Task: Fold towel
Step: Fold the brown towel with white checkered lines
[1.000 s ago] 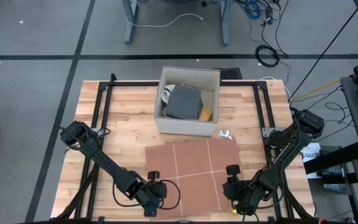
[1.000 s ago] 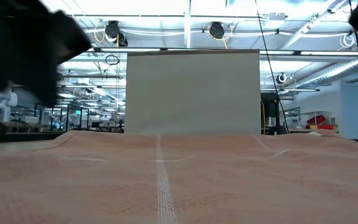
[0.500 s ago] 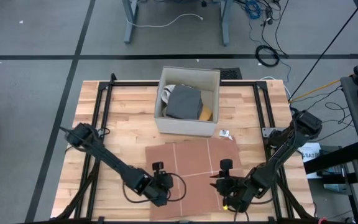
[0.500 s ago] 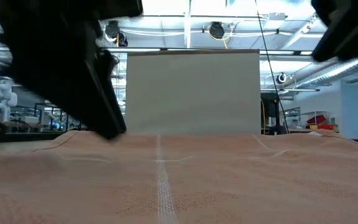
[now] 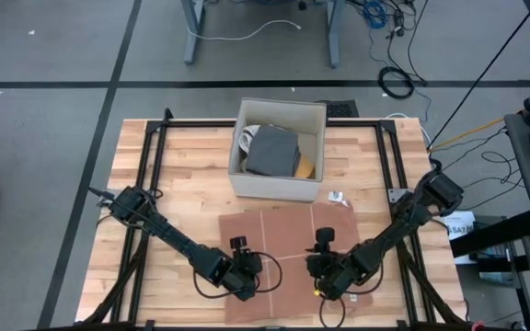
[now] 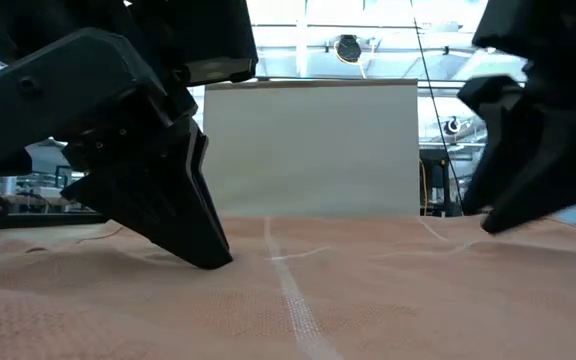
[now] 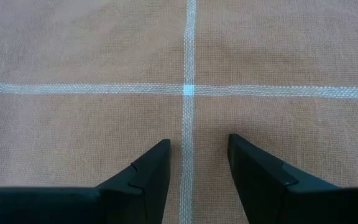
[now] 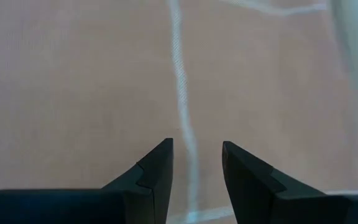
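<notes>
With both the left gripper (image 7: 194, 165) and right gripper (image 8: 194, 165) part open, empty, low over the towel (image 5: 283, 234), you risk pinching only bunched cloth

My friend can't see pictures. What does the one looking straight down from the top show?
Two dark robot arms reach over a reddish-brown towel lying flat on a wooden table. The left claw and right claw sit over the towel's near half. Behind the towel stands an open box with folded cloth inside.
</notes>
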Robot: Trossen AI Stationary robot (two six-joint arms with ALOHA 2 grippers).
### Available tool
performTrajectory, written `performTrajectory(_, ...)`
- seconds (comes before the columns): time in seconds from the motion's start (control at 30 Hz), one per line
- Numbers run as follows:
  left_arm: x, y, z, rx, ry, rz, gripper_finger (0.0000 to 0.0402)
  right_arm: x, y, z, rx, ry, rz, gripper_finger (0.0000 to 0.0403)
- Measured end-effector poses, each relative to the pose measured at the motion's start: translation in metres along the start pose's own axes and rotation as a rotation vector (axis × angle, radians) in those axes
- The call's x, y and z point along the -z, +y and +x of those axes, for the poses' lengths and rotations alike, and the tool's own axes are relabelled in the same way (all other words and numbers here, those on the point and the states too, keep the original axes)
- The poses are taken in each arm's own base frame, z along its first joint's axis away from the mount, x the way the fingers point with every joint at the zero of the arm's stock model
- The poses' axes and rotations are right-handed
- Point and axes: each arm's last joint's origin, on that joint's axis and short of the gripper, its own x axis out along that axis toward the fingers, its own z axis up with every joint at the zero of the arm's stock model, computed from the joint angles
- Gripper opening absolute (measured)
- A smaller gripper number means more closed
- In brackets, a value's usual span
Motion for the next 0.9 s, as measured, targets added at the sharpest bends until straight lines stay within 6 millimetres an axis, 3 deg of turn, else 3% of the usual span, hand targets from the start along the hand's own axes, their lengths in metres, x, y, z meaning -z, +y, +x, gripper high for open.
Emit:
performTrajectory(0.23,-0.001,-0.001,-0.004,0.007,0.019,0.035,0.017,0.004,-0.001,0.005,-0.132,0.111,-0.057,0.0125)
performTrajectory(0.47,-0.008,0.002,-0.021,0.017,0.124,0.075,0.017,0.008,-0.017,0.006,-0.19,0.269,-0.072,0.0125)
performTrajectory(0.9,-0.008,0.023,-0.016,0.079,0.272,0.032,0.017,0.002,-0.049,-0.029,-0.226,0.325,-0.034,0.0125)
